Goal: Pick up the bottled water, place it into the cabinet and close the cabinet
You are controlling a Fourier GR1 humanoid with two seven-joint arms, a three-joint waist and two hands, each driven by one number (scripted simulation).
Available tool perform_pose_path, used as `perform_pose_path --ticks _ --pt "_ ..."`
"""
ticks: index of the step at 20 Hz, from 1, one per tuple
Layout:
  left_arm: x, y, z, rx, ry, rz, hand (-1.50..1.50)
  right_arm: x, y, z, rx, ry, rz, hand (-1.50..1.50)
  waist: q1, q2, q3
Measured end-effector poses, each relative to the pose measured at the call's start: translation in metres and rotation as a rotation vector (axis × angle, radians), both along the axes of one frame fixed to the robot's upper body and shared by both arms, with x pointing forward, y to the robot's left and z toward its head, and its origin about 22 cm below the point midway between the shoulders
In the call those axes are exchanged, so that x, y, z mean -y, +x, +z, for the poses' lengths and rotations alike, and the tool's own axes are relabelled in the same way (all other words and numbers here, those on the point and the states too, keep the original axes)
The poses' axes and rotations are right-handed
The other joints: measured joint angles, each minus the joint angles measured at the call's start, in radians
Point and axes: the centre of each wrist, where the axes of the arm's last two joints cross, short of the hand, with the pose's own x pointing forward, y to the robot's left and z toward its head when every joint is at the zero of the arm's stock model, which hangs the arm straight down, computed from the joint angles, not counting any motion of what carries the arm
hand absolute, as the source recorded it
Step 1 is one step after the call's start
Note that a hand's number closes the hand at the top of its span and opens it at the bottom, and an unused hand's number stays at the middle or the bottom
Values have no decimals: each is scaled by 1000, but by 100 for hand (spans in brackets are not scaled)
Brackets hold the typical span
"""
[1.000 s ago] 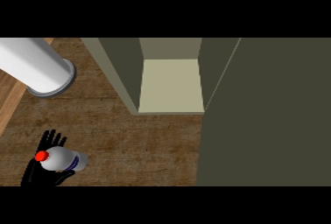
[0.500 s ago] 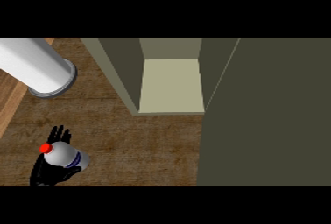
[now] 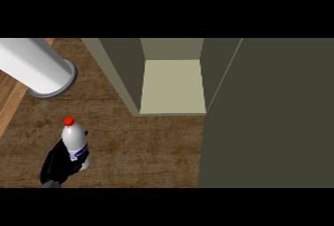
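You've got the left hand (image 3: 60, 162) curled round the red-capped white plastic water bottle (image 3: 75, 140), upright on the brown wooden worktop (image 3: 150, 145); open beige cabinet (image 3: 173, 86) lies up & to the right.

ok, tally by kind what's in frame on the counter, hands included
bottle: 1
cabinet, door open: 1
white cylinder: 1
left hand, fingers round the bottle: 1
total: 4
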Motion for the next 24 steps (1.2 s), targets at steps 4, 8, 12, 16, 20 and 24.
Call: perform_pose_path --ticks 4,8,12,16,20,24 --pt "8 1 -2 10 11 -19 150 -1 3 0 4 0 -9 -150 1 0 0" --pt "8 3 -1 20 22 -19 150 -2 4 -1 -1 5 -8 -150 1 1 -2" --pt "16 12 1 30 2 -36 150 -5 6 -5 -3 0 -5 -150 0 2 -6" --pt "30 27 3 41 -21 -39 150 -3 0 -10 -6 1 -5 -150 -4 4 -8" --pt "29 33 8 61 -63 -27 150 1 0 -13 -12 -1 -4 -150 -1 3 -8" --pt "35 42 14 67 -98 -53 150 0 -2 -14 -3 -9 -2 -150 1 2 -8"
